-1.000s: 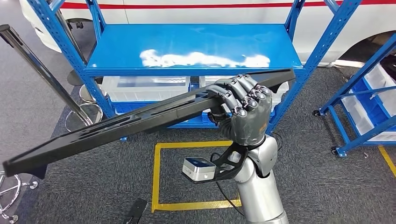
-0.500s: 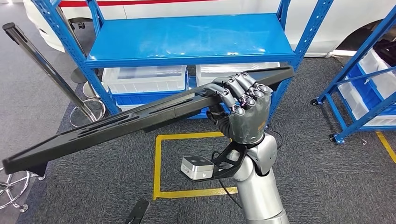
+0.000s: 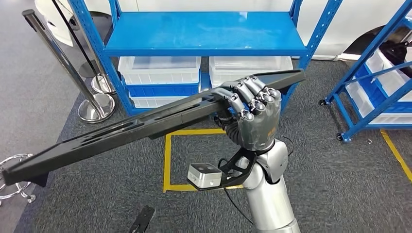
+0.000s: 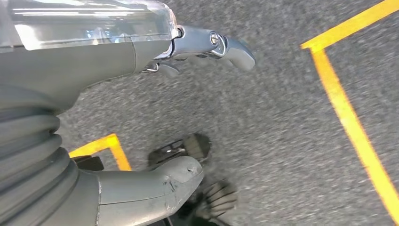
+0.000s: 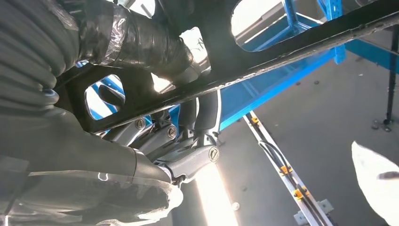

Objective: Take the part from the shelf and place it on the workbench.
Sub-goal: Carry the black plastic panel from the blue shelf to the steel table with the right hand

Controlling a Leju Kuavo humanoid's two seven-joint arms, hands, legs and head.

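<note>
The part (image 3: pixel 121 131) is a long flat black panel with slots. It hangs tilted in the air in front of the blue shelf (image 3: pixel 204 34), its far end high on the right and its near end low at the left. My right hand (image 3: pixel 252 111) grips it near the upper end, fingers curled over its edge. The right wrist view shows the part (image 5: pixel 291 47) from below, with those fingers (image 5: pixel 188 162) wrapped around it. My left hand (image 4: pixel 108 56) hangs over grey carpet with its fingers apart and nothing in it.
Clear bins (image 3: pixel 160 70) sit on the shelf's lower level. A chrome post (image 3: pixel 63 58) stands at the left on a round base (image 3: pixel 96 108). A second blue rack (image 3: pixel 374 92) stands at the right. Yellow tape (image 3: pixel 167 160) marks a square on the carpet.
The whole view has shifted: the shelf now looks farther off and sits more to the right, so the camera has moved. The part stays in my right hand at the same tilt.
</note>
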